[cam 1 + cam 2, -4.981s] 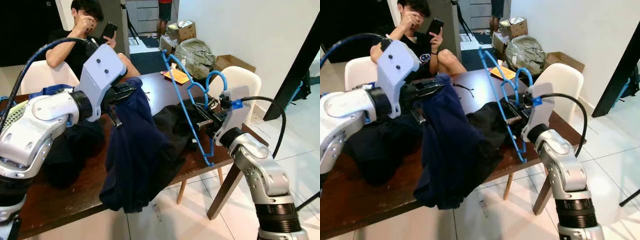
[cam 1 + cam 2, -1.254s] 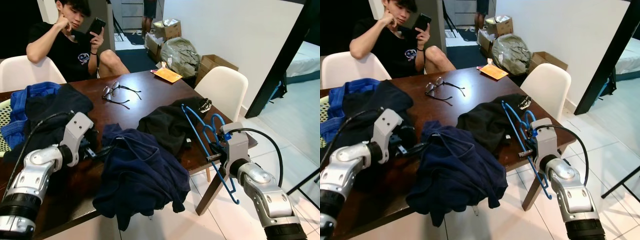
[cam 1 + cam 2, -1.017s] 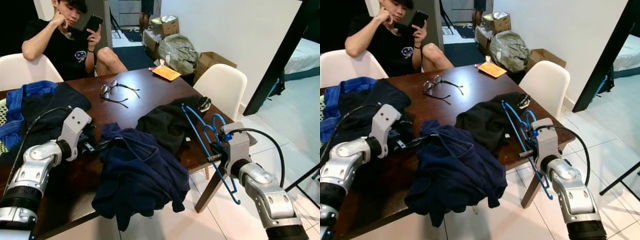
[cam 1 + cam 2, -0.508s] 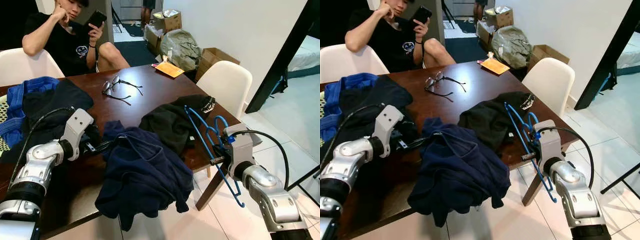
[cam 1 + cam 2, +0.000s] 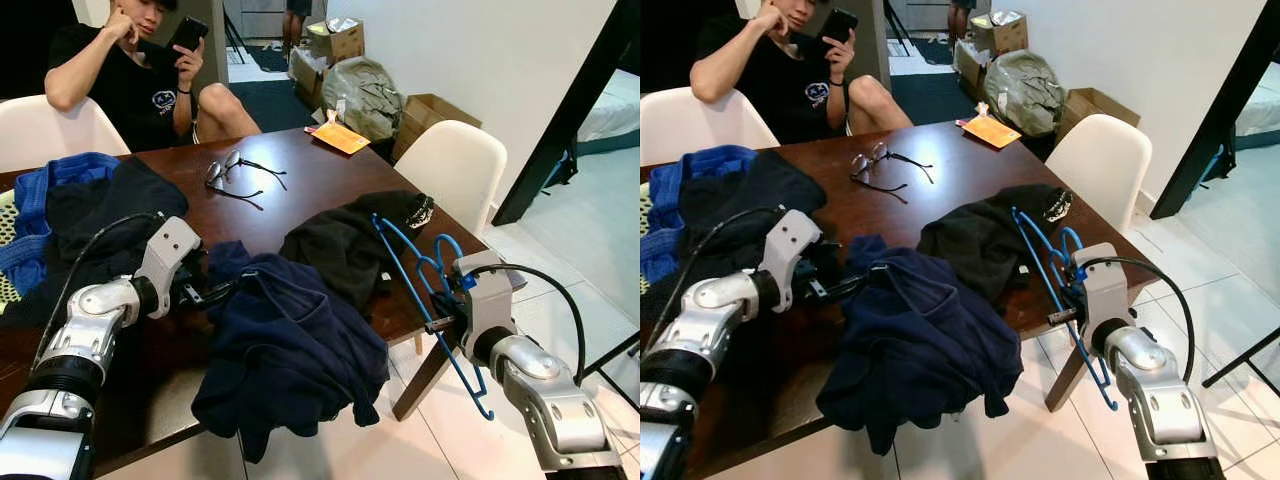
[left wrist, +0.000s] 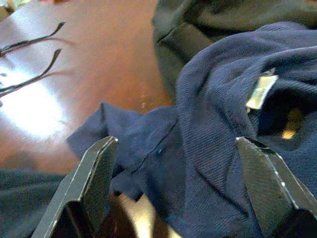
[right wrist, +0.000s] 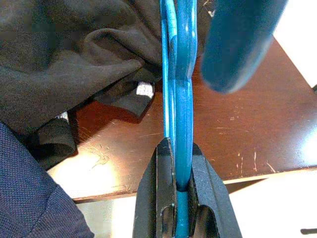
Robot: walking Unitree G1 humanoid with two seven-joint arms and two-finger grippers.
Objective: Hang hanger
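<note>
**Blue hanger held at the table's edge, navy shirt waiting**

The right gripper (image 7: 177, 163) is clamped on the thin blue plastic clothes hanger (image 5: 420, 290), its two black fingers pinching the frame edge-on. The hanger is held off the near right corner of the dark brown wooden table (image 5: 290, 205), hook end up by the gripper and one long arm slanting down past the table edge toward the white tiled floor (image 5: 400, 440).

The left gripper (image 6: 176, 163) has its fingers spread wide, resting over the rumpled navy blue knitted shirt (image 5: 290, 340), which lies heaped on the table's front edge with part drooping over it. A crumpled black garment (image 5: 340, 240) lies just beside the hanger.

To do this step well, the left gripper probably needs the collar; the white neck label (image 6: 261, 90) marks it. Taking one layer of cloth there, then lifting it open, would let the hanger's arm slide into the neck without snagging the black garment.

Behind, a seated person in a black T-shirt (image 5: 120, 80) looks at a phone; a pair of spectacles (image 5: 235, 175) lies mid-table.
</note>
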